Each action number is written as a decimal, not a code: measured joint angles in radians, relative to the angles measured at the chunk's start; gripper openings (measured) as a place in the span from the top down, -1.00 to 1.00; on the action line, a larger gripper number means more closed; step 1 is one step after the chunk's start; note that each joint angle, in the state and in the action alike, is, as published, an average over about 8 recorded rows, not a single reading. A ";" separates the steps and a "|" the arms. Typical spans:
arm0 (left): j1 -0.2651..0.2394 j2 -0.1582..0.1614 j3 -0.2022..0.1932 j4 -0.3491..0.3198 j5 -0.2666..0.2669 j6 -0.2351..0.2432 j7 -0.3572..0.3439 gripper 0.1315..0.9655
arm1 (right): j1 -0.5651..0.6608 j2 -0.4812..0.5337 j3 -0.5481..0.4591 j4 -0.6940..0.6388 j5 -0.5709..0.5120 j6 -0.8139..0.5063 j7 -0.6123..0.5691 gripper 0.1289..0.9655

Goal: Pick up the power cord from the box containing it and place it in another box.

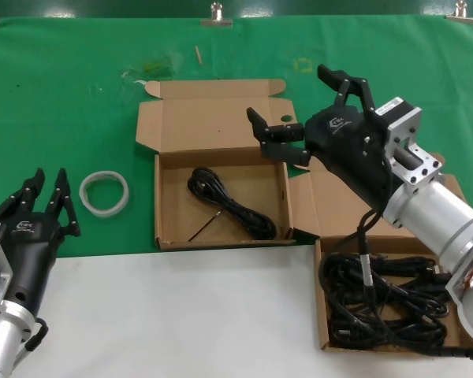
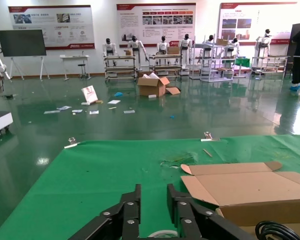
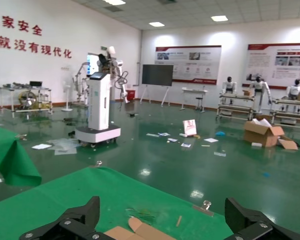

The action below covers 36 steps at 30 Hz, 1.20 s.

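Note:
The power cord (image 1: 230, 203), a single thin black bundle, lies diagonally in the open middle cardboard box (image 1: 159, 205), whose lid is folded back. A bit of the cord also shows in the left wrist view (image 2: 275, 231) inside that box (image 2: 250, 192). The twin box (image 1: 337, 206) at the right front holds a big tangle of black cords (image 1: 386, 303). My right gripper (image 1: 292, 98) is open wide and empty, hovering over the middle box's far right corner; the right wrist view shows it (image 3: 162, 215) above a lid flap (image 3: 135, 231). My left gripper (image 1: 49, 189) is parked at the left front, nearly closed and empty (image 2: 153, 200).
A white ring (image 1: 104, 191) lies on the green cloth between the left gripper and the middle box. The green cloth (image 1: 63, 94) covers the back of the table; the white table surface (image 1: 181, 315) shows in front. Metal clips (image 1: 216, 14) hold the cloth's far edge.

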 joint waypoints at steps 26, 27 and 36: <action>0.000 0.000 0.000 0.000 0.000 0.000 0.000 -0.10 | -0.212 -0.129 0.265 0.014 -0.242 0.006 0.106 -1.00; 0.000 0.000 0.000 0.000 0.000 0.000 0.000 -0.12 | -0.220 -0.134 0.275 0.014 -0.252 0.006 0.110 -1.00; 0.000 0.000 0.000 0.000 0.000 0.000 0.000 -0.30 | -0.294 -0.179 0.367 0.019 -0.335 0.009 0.147 -1.00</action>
